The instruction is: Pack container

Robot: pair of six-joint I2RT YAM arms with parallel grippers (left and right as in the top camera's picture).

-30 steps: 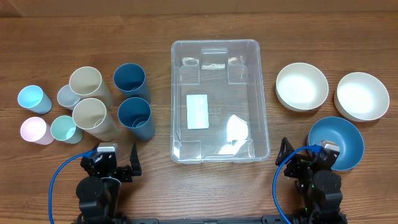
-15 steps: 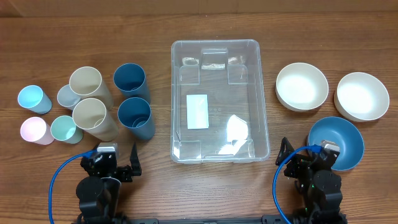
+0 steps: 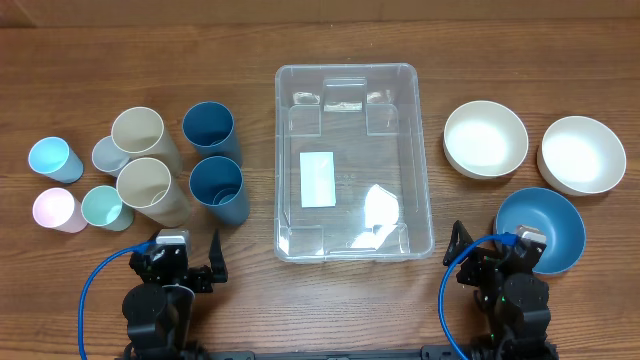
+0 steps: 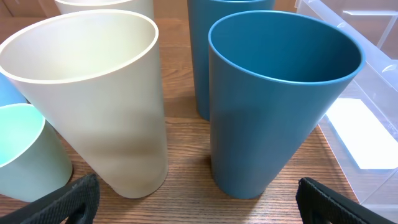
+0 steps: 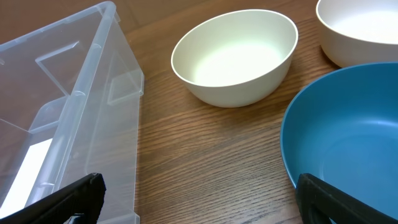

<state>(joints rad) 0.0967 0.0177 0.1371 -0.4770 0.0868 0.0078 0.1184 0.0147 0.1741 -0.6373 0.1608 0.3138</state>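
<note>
Layout at the outset of packing: the container [image 3: 380, 150] stands empty at the middle of the table [image 3: 250, 310], between cups and bowls. The left gripper [image 3: 182, 258] and right gripper [image 3: 492, 250] rest at the near edge, jaws spread wide and holding nothing. A sound first move would be for the left to close across the near blue cup [image 3: 217, 185] while the right pinches the rim of the blue bowl [image 3: 550, 225]. Nesting like sizes should save room. Count: one container. Eight cups: near and far blue cup [image 3: 208, 128], near beige cup [image 3: 148, 185], far beige cup [image 3: 138, 133], light-blue cup [image 3: 52, 158], grey cup [image 3: 106, 155], pink cup [image 3: 55, 208], mint cup [image 3: 102, 207]. Three bowls: blue, inner white bowl [image 3: 485, 138], outer white bowl [image 3: 581, 153].
</note>
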